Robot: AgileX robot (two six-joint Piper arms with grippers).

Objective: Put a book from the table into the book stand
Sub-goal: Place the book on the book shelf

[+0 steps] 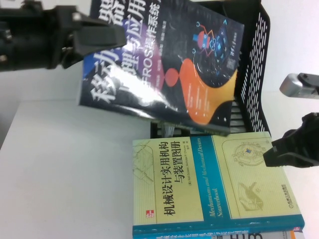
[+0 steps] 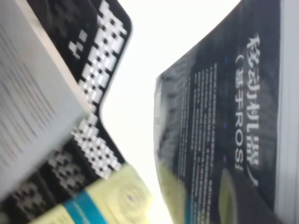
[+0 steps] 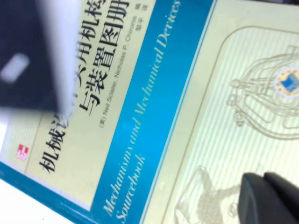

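the book [image 1: 164, 64], one, gripped by left end effector [image 1: 94, 42]; right end effector [image 1: 286, 152] over yellow hardcover [image 1: 214, 184].

A pale yellow-and-teal hardcover [image 1: 219, 184] lies flat, cover up — black Chinese title on the yellow panel, white italic English on the teal band. Under its near edge shows another book [image 1: 224, 235], only a thin strip of it visible — touching the hardcover from below.

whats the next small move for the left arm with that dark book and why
Probably carry the book a little further toward the book stand and stand it upright. The left gripper holds it tilted in the air, overlapping the stand's front but not yet in a slot. The right gripper hovers over the yellow-and-teal book.
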